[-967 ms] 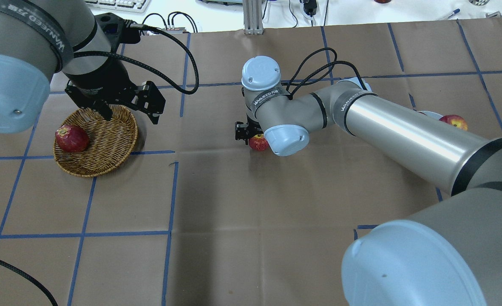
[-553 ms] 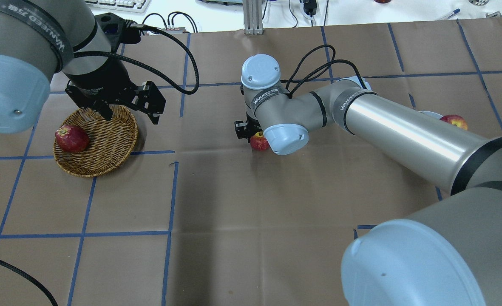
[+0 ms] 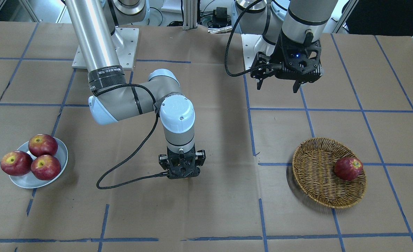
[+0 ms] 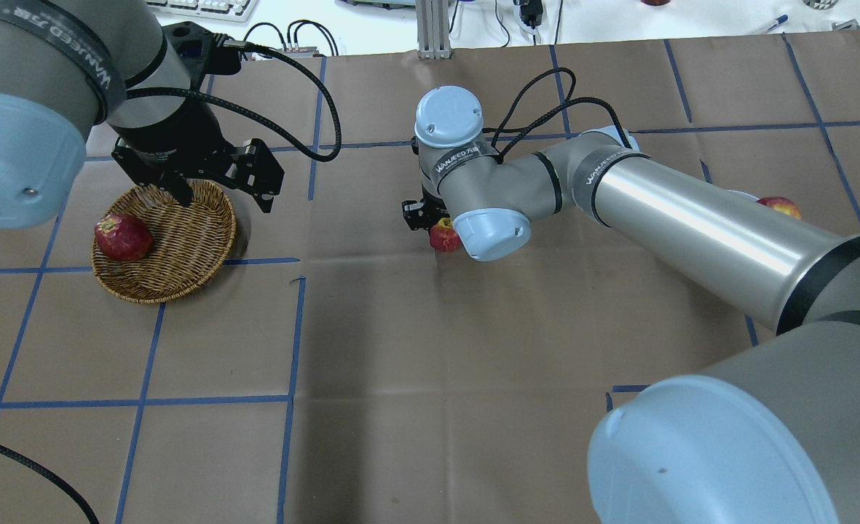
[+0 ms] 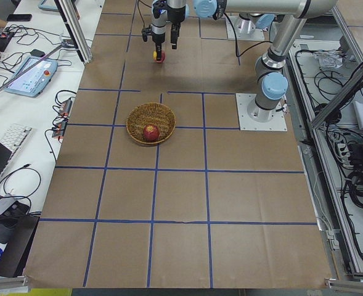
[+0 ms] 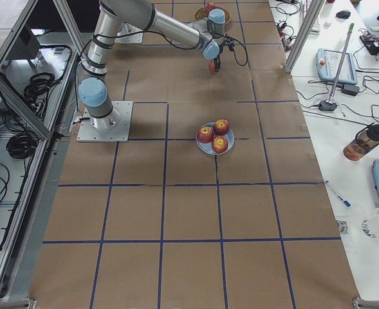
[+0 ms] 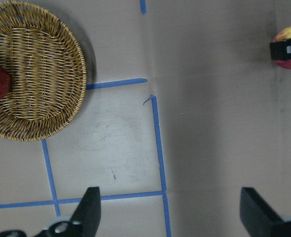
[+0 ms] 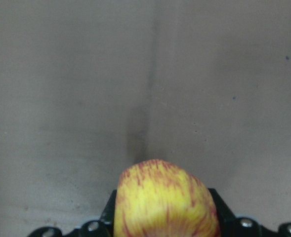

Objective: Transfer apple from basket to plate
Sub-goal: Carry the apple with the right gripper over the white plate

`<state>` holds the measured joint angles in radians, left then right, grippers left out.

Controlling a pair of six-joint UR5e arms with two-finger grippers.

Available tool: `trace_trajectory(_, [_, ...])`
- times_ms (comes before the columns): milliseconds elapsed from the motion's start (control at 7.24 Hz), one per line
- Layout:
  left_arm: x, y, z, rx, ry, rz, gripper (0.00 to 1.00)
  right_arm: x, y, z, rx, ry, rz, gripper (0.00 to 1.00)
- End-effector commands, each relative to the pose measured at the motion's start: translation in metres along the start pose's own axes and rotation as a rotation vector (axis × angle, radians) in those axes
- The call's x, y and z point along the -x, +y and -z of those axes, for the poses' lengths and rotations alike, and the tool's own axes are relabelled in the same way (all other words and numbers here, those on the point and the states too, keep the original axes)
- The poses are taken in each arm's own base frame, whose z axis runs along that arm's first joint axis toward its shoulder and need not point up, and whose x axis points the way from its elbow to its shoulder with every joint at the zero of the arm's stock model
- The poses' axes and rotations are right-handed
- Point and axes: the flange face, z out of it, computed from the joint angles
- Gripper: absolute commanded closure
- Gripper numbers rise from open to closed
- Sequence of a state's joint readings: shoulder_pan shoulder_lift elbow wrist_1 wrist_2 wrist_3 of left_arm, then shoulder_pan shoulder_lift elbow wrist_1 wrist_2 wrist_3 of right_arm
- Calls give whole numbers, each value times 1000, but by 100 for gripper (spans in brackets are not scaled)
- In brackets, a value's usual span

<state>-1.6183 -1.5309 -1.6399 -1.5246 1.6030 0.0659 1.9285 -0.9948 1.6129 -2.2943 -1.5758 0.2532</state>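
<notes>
The yellow-streaked red apple sits between the jaws of my right gripper, which is shut on it at mid-table, close over the brown paper. It also shows in the overhead view and the left wrist view. The wicker basket lies on the robot's left with one dark red apple in it. My left gripper is open and empty, hovering high over the table beside the basket. The pale plate lies on the robot's right and holds three red apples.
Blue tape lines grid the brown paper table cover. The right arm's long link stretches across the table's right half and hides most of the plate in the overhead view. Cables trail from both wrists.
My right gripper has shifted slightly toward the far side of the overhead view, carrying the streaked apple with it. The left arm, basket and dark apple have not moved.
</notes>
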Motion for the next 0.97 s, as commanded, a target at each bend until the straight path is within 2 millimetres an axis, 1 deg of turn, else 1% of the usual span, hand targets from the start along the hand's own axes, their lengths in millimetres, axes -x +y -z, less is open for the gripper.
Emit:
trace_trajectory(0, [0, 0, 1, -1, 0, 0, 1, -7, -20, 36, -55, -8, -17, 39])
trace_trajectory(138, [0, 0, 0, 0, 0, 0, 1, -28, -30, 65, -47, -3, -50, 39])
trace_trajectory(276, [1, 0, 0, 0, 2, 3, 1, -65, -31, 100, -25, 6, -82, 39])
trace_trajectory(415, [1, 0, 1, -3, 0, 3, 1, -112, -28, 140, -6, 19, -44, 39])
trace_trajectory(553, [1, 0, 1, -3, 0, 3, 1, -188, -26, 173, 28, 32, -30, 39])
trace_trajectory(691, [1, 0, 1, -1, -2, 1, 1, -257, -21, 187, 53, 36, 24, 39])
trace_trajectory(829, [1, 0, 1, -1, -2, 1, 1, -324, -12, 188, 66, 37, 67, 39])
